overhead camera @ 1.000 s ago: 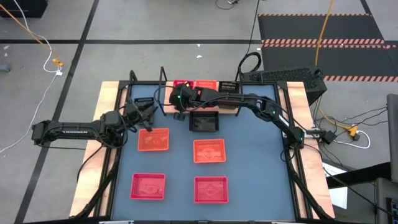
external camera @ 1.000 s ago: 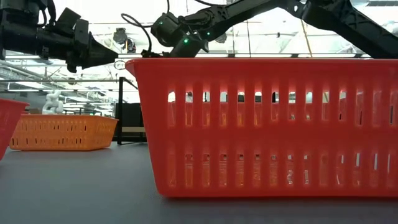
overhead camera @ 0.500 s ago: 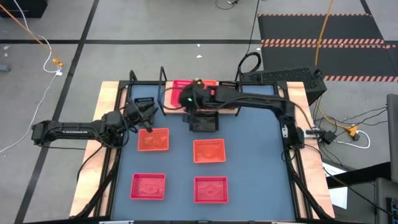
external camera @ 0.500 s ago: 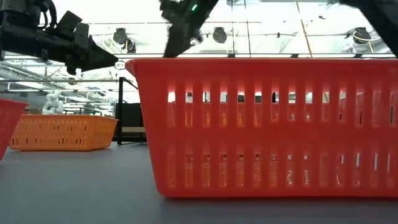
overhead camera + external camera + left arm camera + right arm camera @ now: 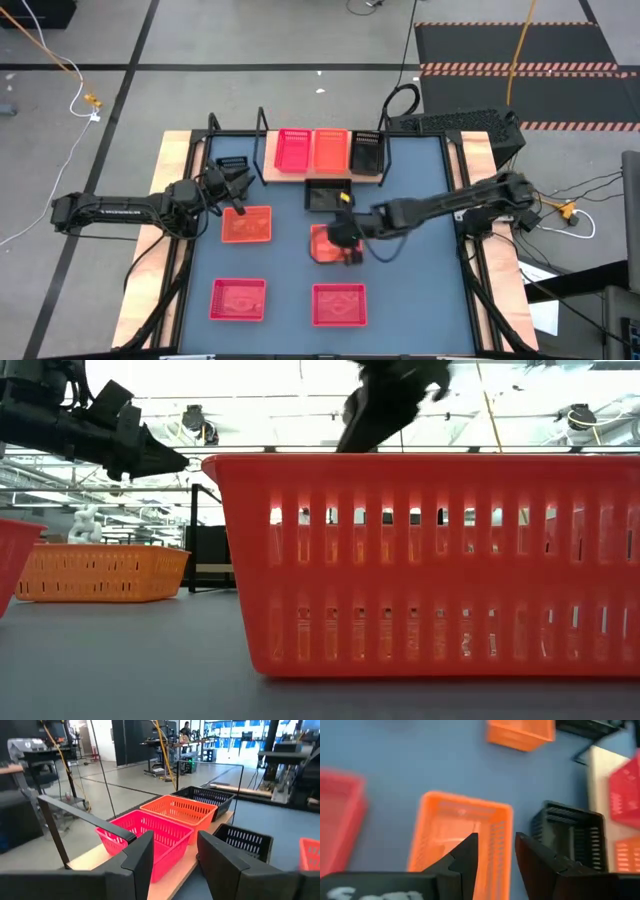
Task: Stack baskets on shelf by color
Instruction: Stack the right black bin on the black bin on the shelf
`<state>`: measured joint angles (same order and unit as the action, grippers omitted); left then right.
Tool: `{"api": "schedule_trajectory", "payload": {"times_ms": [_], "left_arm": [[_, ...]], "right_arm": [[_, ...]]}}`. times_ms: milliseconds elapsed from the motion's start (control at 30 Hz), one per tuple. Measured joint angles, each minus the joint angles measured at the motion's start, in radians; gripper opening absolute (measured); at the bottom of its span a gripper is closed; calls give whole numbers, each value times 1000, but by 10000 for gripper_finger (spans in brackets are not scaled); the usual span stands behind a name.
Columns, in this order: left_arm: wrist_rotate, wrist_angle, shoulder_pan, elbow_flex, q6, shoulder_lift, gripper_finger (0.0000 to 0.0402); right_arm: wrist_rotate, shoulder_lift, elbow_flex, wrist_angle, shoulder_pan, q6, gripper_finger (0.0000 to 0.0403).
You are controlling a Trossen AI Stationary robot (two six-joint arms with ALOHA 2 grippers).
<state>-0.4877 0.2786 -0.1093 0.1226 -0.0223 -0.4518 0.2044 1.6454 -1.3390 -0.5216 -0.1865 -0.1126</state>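
My right end effector (image 5: 343, 237), fingers spread and empty, hovers over the mid-table orange basket (image 5: 330, 243); I'd straddle its 12 o'clock wall squarely before pinching, then carry to the shelf (image 5: 372, 178).

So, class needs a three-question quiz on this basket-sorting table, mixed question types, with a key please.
1. True or false: the shelf holds three baskets side by side.
2. The right hand hovers over a basket of which colour? A pinkish-red B orange C black
3. Fill in: the loose black basket sits on the table just in front of the ____.

Key: 1 true; 2 B, the orange basket; 3 shelf.
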Motion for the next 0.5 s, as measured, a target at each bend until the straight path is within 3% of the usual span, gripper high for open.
{"api": "schedule_trajectory", "payload": {"times_ms": [267, 400, 500], "left_arm": [[-1, -14, -3, 0, -63, 0, 152], [-1, -17, -3, 0, -63, 0, 152], [-1, -17, -3, 0, -63, 0, 152]], "right_arm": [[-7, -160, 134, 0, -99, -242, 103], [-85, -178, 223, 10, -111, -330, 91], [-95, -153, 243, 114, -116, -392, 89]]}}
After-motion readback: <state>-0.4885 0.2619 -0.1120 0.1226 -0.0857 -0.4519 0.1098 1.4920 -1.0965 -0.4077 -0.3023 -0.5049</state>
